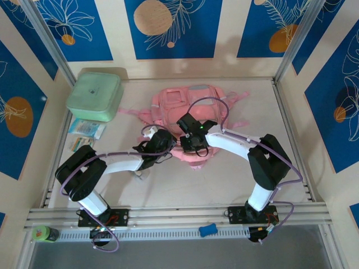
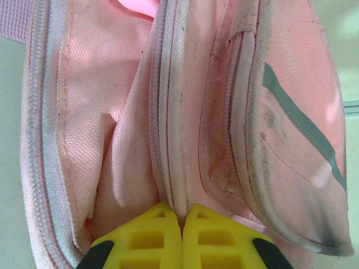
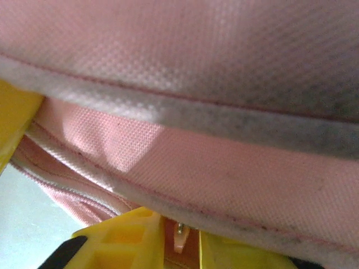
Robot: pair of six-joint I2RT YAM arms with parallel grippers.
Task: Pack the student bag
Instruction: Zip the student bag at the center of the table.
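Observation:
The student bag (image 1: 193, 101), a soft pink backpack with grey-blue trim, lies in the middle of the table with its near end lifted between the two arms. My left gripper (image 1: 171, 148) is at that near end. In the left wrist view the yellow fingertips of the left gripper (image 2: 182, 216) are shut on a pale zipper seam of the bag (image 2: 112, 112). My right gripper (image 1: 193, 151) is just to the right, over the same end. Up close, the right gripper (image 3: 180, 238) stands slightly open under a fold of the bag (image 3: 224, 168). A small pink zipper pull (image 3: 179, 240) hangs in the gap.
A mint-green square box (image 1: 95, 95) stands at the back left. Flat packets (image 1: 87, 129) lie in front of it. A blue object (image 1: 207, 230) and a green bottle (image 1: 45, 233) rest on the front rail. Metal frame posts line both sides.

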